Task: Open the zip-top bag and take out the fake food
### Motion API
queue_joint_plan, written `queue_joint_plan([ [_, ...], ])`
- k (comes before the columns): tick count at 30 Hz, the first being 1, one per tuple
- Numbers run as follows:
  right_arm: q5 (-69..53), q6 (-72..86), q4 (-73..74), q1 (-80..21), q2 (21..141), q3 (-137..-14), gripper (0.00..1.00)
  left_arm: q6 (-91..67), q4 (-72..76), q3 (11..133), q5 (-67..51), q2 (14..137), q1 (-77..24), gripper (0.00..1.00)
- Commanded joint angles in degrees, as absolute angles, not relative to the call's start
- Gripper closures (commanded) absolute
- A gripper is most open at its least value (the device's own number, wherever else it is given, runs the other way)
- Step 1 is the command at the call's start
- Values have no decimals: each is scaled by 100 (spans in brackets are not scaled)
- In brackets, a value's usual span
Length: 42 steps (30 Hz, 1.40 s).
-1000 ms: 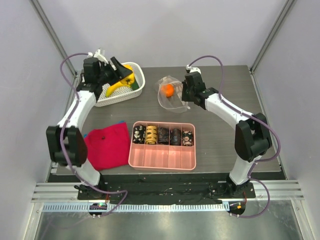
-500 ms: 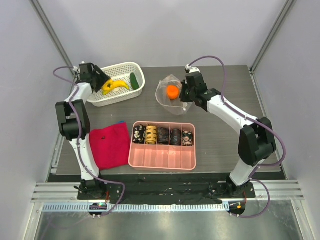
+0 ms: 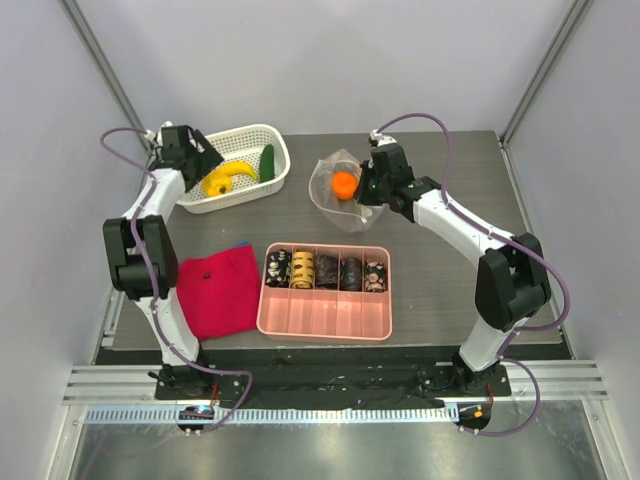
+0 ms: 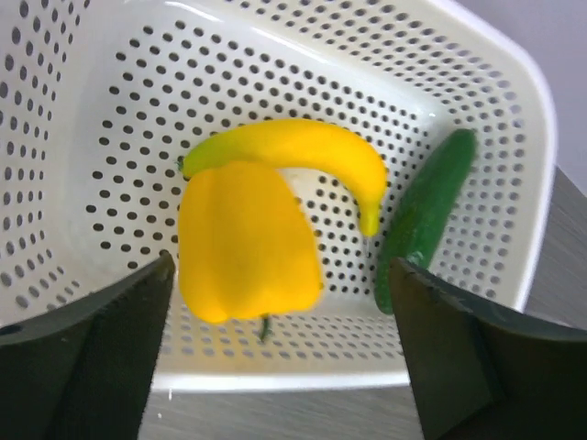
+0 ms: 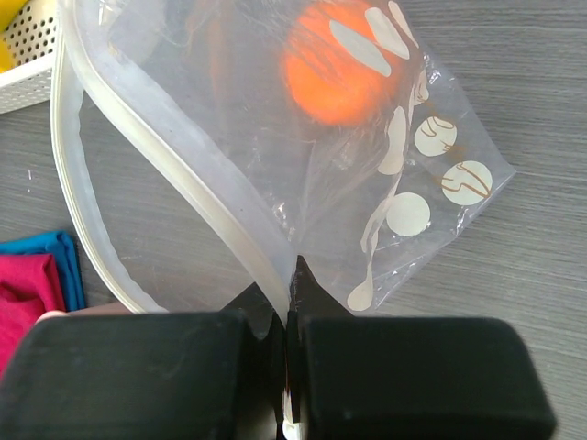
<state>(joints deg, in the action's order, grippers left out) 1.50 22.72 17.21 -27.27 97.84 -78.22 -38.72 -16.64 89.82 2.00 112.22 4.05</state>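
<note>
The zip-top bag is seen lying at the far middle of the table, its zip rim gaping toward the left, while a fold of its right-hand edge is pinched between the closed fingers of the right gripper. One round orange piece is shown inside the clear plastic, so the emptying is judged unfinished. In the white perforated basket at the far left, three toy foods are already laid: a yellow banana, a yellow bell pepper resting against it, and a green cucumber just beside them on the right. The left gripper is held above the basket with its fingers spread wide and nothing between them. What is left, it appears, is the orange piece to be lifted out of the bag.
</note>
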Motion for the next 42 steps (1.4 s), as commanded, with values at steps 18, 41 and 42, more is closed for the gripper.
queue_joint_plan([
  [18, 70, 2496, 1652, -2856, 9800, -8191, 99, -4192, 895, 6567, -1907, 8474, -1748, 88],
  [41, -483, 4007, 1416, -3331, 9571, -8174, 99, -4474, 1205, 7664, -1416, 10555, -2935, 100],
  [42, -553, 4077, 1276, -3357, 9545, -8122, 99, -4378, 1187, 7673, -1337, 10590, -2953, 100],
])
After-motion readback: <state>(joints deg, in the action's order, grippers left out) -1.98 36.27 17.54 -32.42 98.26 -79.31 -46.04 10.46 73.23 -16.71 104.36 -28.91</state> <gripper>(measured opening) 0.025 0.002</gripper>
